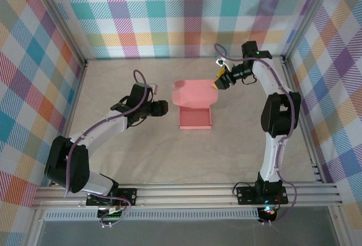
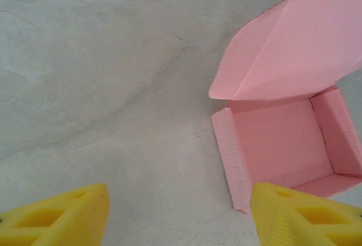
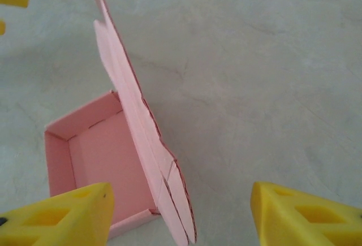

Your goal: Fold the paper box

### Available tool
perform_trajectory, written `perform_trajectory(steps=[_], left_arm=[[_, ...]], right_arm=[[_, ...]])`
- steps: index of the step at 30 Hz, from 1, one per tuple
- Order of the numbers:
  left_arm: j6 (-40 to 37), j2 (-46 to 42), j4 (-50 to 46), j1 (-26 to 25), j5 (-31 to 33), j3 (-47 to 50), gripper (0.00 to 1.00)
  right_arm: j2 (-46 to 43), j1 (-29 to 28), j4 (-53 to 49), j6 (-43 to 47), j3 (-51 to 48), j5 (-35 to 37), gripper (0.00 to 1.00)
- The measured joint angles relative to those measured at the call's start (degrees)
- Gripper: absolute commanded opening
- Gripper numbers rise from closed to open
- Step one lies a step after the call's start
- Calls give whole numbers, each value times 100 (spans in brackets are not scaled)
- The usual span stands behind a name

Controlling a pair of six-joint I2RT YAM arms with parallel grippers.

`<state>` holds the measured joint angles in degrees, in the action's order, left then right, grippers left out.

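paper box (image 1: 195, 113) | salmon-pink thin card | shallow rectangular tray, walls folded up, open top | lid open, rising tilted from the tray's 12 o'clock wall, its side tabs not tucked in | rests on the table near centre, slightly toward 12 o'clock | tray end toward 6 o'clock

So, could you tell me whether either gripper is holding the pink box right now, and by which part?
Nothing is held: the left gripper and the right gripper are both open, and neither pinches the box.
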<state>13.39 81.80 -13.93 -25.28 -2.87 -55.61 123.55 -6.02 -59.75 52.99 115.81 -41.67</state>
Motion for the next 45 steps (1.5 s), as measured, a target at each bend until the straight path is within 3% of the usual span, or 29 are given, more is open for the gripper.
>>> perform_trajectory(steps=[8,11,23,30,39,45], left_arm=[[-26,-48,-103,26,44,28,67],[-44,-48,-103,37,46,28,67],[-42,-48,-98,37,44,28,67],[-42,-48,-98,37,44,31,67],[-42,-48,-70,37,44,42,67],[-153,-31,48,199,-225,2,70]], right_arm=[[697,-7,-1421,909,822,-28,46],[730,-7,-1622,1088,846,50,31],[962,-149,-1729,1139,1003,282,30],[1078,-212,-1751,1119,1099,376,1],[1032,-271,-1674,1113,1047,461,0],[361,-398,-1239,1110,162,555,0]])
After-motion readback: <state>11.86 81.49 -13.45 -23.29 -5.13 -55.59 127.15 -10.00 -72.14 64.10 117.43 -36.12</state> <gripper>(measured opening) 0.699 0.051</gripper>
